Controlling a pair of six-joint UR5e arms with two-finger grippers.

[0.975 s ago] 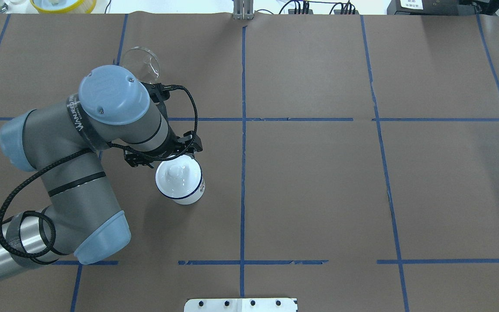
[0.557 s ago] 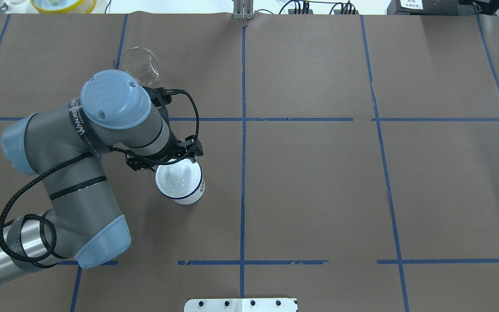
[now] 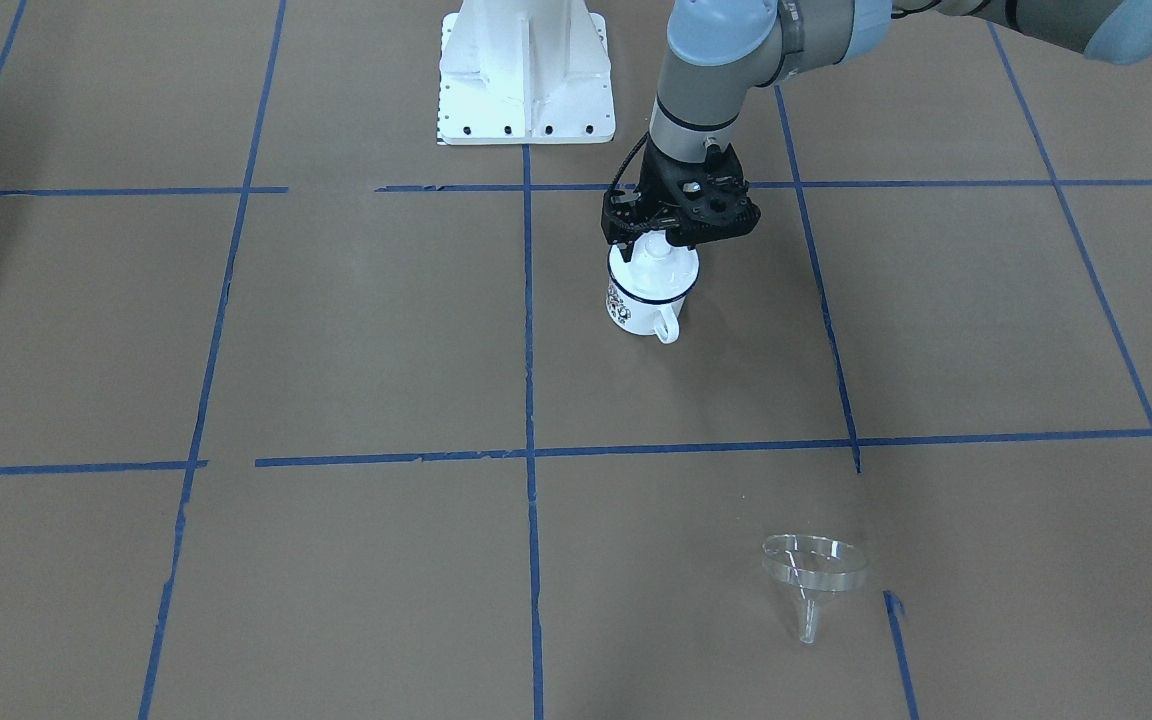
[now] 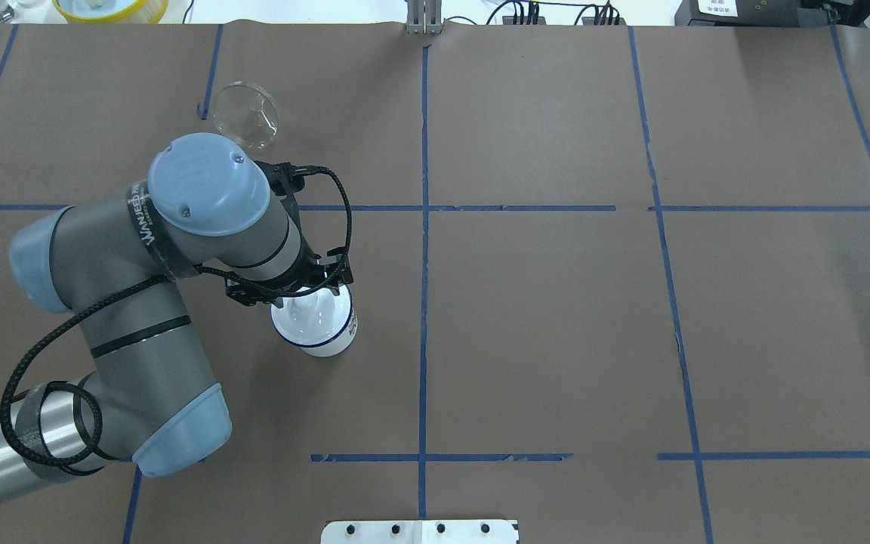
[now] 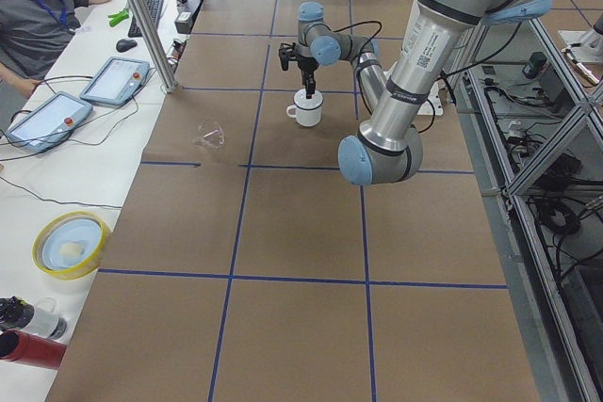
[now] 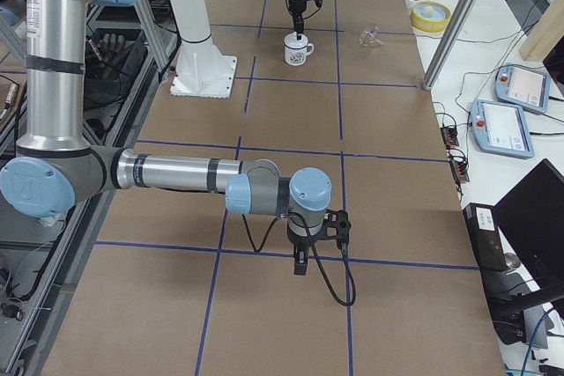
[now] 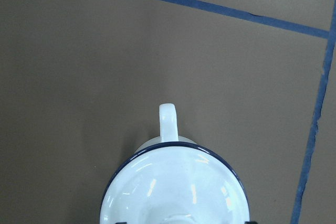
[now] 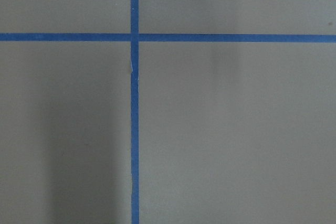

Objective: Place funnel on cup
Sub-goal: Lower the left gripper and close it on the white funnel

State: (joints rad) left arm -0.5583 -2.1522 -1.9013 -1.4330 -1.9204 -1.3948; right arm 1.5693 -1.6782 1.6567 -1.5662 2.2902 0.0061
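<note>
Left wrist view: the bottom edge cuts off the cup (image 7: 167, 124) and its lid (image 7: 173, 187) mid-knob, and the left gripper (image 3: 658, 243) shows there only as two dark slivers at that edge, set wide apart. Overhead view: the wrist covers the fingers and the lid's far half. The right gripper (image 6: 300, 263) appears only in the right side view, large and near, its jaws wide open.
</note>
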